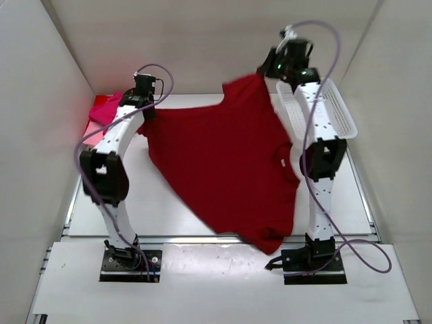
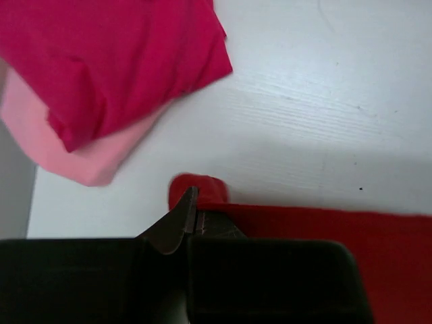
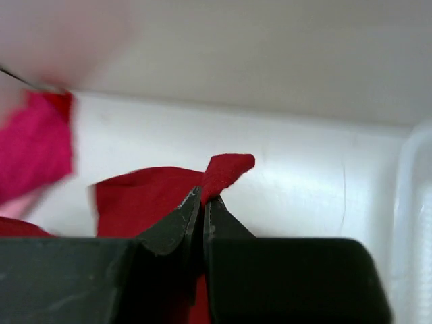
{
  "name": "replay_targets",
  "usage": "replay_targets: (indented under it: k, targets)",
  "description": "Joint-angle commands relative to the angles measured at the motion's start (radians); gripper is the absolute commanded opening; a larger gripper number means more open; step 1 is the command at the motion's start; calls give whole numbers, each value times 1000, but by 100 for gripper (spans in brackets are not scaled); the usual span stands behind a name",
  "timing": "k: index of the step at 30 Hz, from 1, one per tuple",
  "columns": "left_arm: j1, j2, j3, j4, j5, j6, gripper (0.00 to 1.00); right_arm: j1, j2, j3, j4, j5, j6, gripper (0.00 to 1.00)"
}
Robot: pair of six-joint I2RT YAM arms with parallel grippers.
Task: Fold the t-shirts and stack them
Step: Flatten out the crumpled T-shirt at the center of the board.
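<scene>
The site was a robotics test cell, not a domestic or retail setting. A white table (image 1: 169,202) stood boxed in by plain white panels (image 1: 40,135) at its left, right and far sides. At the table's near edge, a left arm (image 1: 111,169) and a right arm (image 1: 320,158) were bolted to black base plates (image 1: 152,260), with loose cables (image 1: 389,262) trailing beside them.

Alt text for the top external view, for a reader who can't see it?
A large dark crimson cloth t-shirt is held at its far corners by the left end effector and right end effector, the rest draped over the white table. A hot pink cloth shirt lies far left; a white plastic mesh basket sits right.
</scene>
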Motion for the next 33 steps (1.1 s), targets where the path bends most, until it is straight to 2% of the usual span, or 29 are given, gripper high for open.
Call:
replay_targets:
  k: [1, 4, 5, 9, 10, 11, 12, 13, 14, 15, 16, 17, 19, 20, 21, 22, 23, 24, 25, 26, 27, 29, 30, 31, 32, 33]
  targets:
    - [13, 87, 186, -28, 64, -53, 0, -25, 63, 35, -1, 8, 22, 0]
    - [-6, 184, 331, -13, 81, -76, 0, -31, 118, 79, 67, 10, 35, 0]
    - [-16, 212, 380, -16, 46, -74, 0, -34, 126, 90, 81, -1, 48, 0]
    - [3, 222, 433, -10, 19, -76, 0, -23, 161, 127, 121, 22, 47, 0]
    - [8, 220, 433, -1, 36, -79, 5, -19, 154, 130, 135, 19, 49, 3]
    - [23, 226, 411, 8, 50, -86, 13, -17, 160, 121, 135, 10, 49, 12]
    - [28, 222, 396, 14, 82, -96, 30, -17, 164, 122, 128, 4, 59, 29]
    - [25, 215, 387, 16, 78, -96, 38, -23, 160, 119, 121, -10, 68, 40]
    - [17, 200, 362, 15, 73, -90, 42, -25, 158, 119, 114, -39, 76, 59]
    - [8, 185, 338, 19, 69, -82, 68, -28, 145, 113, 105, -50, 81, 67]
    - [-1, 156, 331, 19, 62, -79, 98, -29, 122, 115, 80, -50, 66, 68]
    - [-4, 146, 318, 13, 56, -74, 99, -35, 112, 115, 48, -41, 59, 68]
    - [-18, 78, 290, -7, 65, -73, 98, -39, 37, 87, 1, -30, 38, 66]
    - [-18, 52, 252, -8, 68, -67, 99, -34, 13, 75, -24, -26, 18, 59]
    - [-33, -2, 194, 1, 85, -62, 99, -29, -26, 57, -44, -12, 13, 44]
    - [-50, -48, 128, -10, 102, -53, 94, -23, -68, 32, -90, -3, -5, 30]
    - [-55, -73, 85, -18, 131, -53, 90, -14, -99, 17, -137, 17, -22, 22]
    - [-44, -128, -26, -18, 206, -62, 66, 3, -150, -17, -164, 29, -30, 6]
    - [-36, -187, -135, -22, 251, -89, 38, 21, -211, -75, -211, 33, -42, 1]
    - [-30, -203, -184, -37, 281, -103, 25, 26, -298, -121, -213, 28, -54, 0]
    - [-23, -249, -277, -60, 306, -108, 19, 29, -348, -248, -190, 16, -68, 0]
    - [-47, -367, -400, -44, 251, -126, 4, 31, -592, -547, -127, 7, -65, 0]
    - [-62, -393, -458, -48, 254, -135, 1, 27, -651, -621, -94, -9, -63, 0]
    - [-70, -410, -504, -64, 289, -160, 3, 32, -767, -757, -81, -4, -57, 0]
    - [-66, -430, -558, -53, 347, -178, 8, 73, -876, -881, -64, 28, -60, 0]
    - [-59, -433, -581, -45, 370, -188, 13, 117, -920, -943, -64, 93, -82, 3]
